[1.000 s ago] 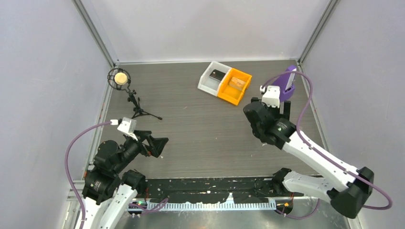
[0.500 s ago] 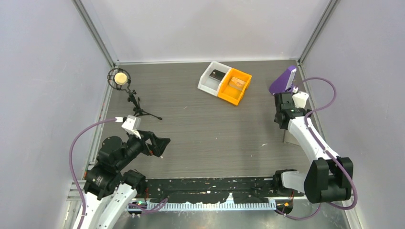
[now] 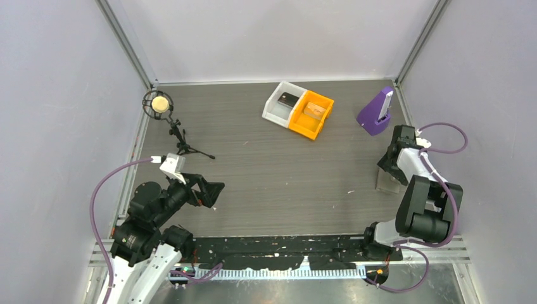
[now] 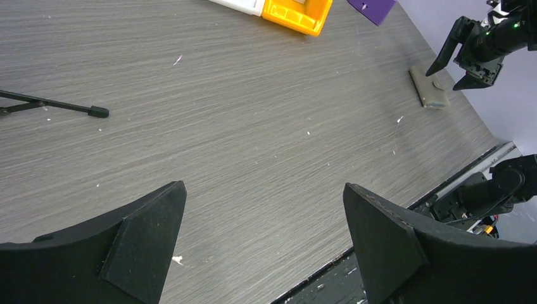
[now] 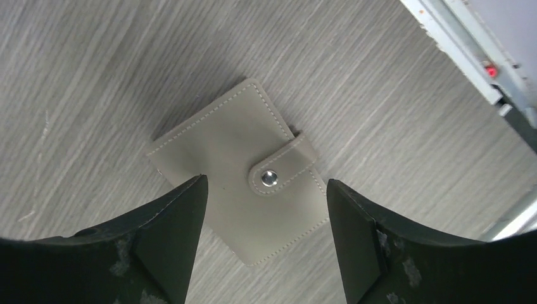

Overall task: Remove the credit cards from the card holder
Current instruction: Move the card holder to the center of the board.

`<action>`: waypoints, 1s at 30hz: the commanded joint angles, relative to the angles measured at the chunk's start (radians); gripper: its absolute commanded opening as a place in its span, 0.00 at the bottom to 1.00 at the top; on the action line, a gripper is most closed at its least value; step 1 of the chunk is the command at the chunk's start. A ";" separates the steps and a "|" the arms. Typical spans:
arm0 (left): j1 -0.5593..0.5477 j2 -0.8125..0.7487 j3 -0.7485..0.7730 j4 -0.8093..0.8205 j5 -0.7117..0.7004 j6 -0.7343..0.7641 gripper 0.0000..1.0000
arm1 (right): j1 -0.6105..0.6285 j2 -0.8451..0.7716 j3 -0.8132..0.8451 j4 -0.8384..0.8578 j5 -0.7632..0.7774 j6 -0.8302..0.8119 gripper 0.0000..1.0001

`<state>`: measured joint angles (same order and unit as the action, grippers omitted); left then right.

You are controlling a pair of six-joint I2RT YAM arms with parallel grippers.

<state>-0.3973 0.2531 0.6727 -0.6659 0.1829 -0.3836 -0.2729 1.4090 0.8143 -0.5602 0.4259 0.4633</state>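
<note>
The right tool (image 5: 266, 182) hangs with jaws apart over the card holder (image 5: 215, 158), snapped shut and flat on the tabletop (image 5: 95, 76), probably to grasp it.

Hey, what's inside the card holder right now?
Its inside cannot be seen. The card holder lies closed on the table, grey-brown outside up, its tab snapped shut. Whether cards are in it is hidden.

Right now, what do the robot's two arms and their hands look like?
The left arm and right arm have black joints and white link sections, each with a purple cable to a small white box at the wrist. The left hand and right hand each have two broad, matte black, wedge-shaped fingers; the right ones look scuffed.
</note>
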 commanded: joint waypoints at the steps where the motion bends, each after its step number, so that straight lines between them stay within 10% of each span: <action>1: -0.003 0.007 0.010 0.008 -0.016 0.020 0.99 | -0.028 0.006 -0.015 0.099 -0.104 0.031 0.76; 13: -0.002 -0.014 0.010 0.006 -0.030 0.025 0.99 | -0.059 0.120 -0.017 0.156 -0.119 0.028 0.64; 30: -0.002 0.029 0.015 -0.007 -0.022 0.023 0.99 | 0.024 0.001 -0.086 0.161 -0.167 -0.034 0.06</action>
<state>-0.3973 0.2611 0.6727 -0.6724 0.1574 -0.3794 -0.2989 1.4284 0.7441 -0.3740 0.3141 0.4381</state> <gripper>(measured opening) 0.991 0.126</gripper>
